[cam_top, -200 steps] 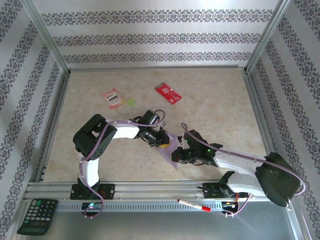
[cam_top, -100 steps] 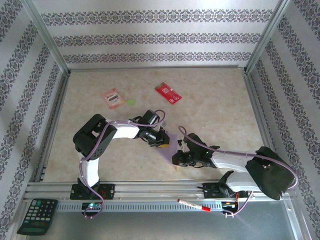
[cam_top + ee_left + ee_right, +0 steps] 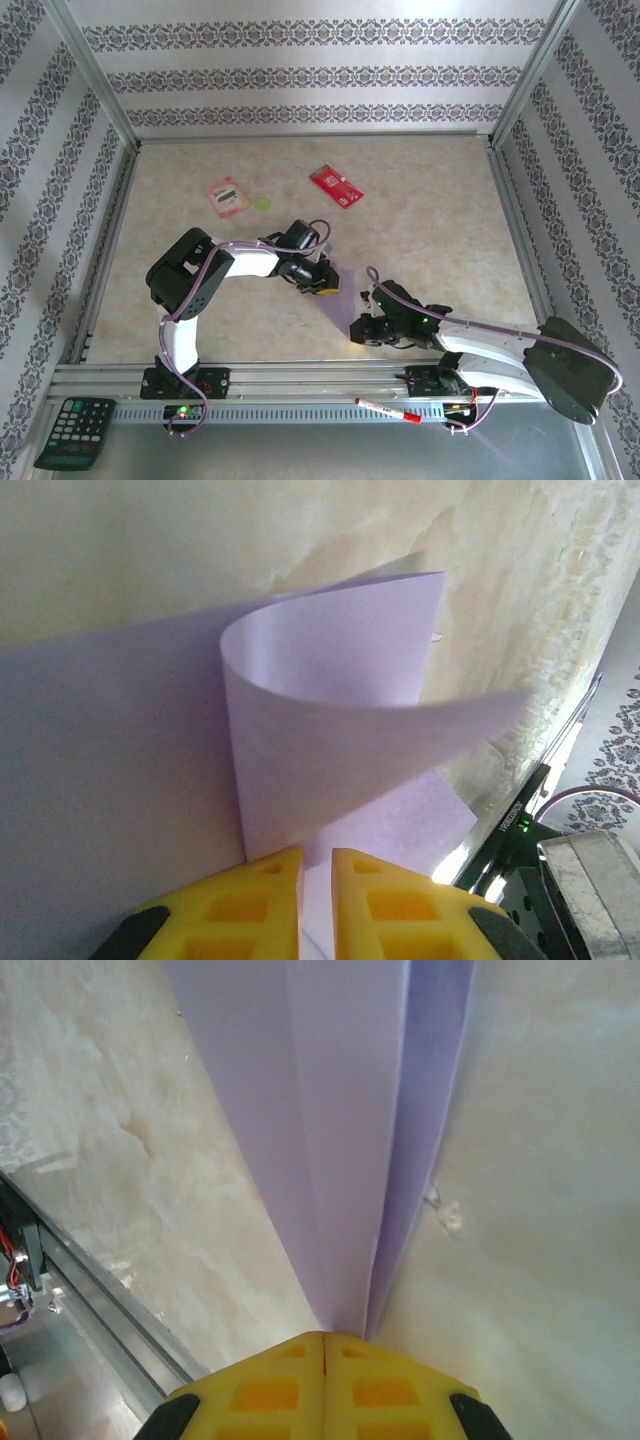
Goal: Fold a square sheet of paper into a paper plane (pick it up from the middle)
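We see 1 sheet of paper (image 3: 340, 300), pale lilac, lying on the counter (image 3: 430, 220) between the 2 pincers. It is partly folded. It lies just in front of the left pincer (image 3: 317, 868), and 1 flap (image 3: 330, 670) curls up in the air right past its tips. The narrow folded end of the sheet runs up to the tips of the right pincer (image 3: 323, 1342).

The right pincer is clenched, its 2 yellow fingers pressed together with no gap. We cannot tell if it pinches the paper or just pushes on it. The left pincer's 2 fingers stand a tiny bit apart, with lilac paper showing in the gap. We cannot tell if it grips the sheet.

We think the paper is very light, thin and floppy. It will likely slide on the smooth counter, and it can crumple or tear if pulled hard. So we would hold it softly: pinch a flap at its edge, near the middle, while the other pincer presses the rest flat.

Far beyond the left pincer lie 1 red card (image 3: 336, 186), 1 pink-red packet (image 3: 226, 196) and 1 small green dot (image 3: 262, 204). Behind the pincers, by the arm bases, lie 1 red pen (image 3: 387, 410) and 1 dark keypad (image 3: 75, 432).
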Action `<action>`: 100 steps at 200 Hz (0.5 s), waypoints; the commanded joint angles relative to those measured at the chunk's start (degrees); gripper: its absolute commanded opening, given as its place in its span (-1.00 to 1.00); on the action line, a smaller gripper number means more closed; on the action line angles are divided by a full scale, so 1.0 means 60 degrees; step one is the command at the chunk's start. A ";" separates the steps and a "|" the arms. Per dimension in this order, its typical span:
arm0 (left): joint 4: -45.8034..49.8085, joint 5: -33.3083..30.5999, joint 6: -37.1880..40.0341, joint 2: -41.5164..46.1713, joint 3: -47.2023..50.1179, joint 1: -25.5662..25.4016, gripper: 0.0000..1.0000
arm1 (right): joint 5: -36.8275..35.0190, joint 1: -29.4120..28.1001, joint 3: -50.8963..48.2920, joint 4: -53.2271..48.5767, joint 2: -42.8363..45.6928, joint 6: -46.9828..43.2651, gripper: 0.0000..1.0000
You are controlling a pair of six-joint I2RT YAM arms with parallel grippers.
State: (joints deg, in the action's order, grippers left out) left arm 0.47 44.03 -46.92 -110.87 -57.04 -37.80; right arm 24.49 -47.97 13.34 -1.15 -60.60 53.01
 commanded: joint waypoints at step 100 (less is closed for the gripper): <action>0.1106 -0.0806 0.0189 -0.0595 0.0160 0.0133 -0.68 | 0.0609 0.0625 0.1353 0.0176 -0.1607 -0.0397 -1.00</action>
State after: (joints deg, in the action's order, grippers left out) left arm 0.51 44.16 -46.87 -110.91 -57.04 -37.78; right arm 26.92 -45.08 20.97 -1.80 -68.05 52.31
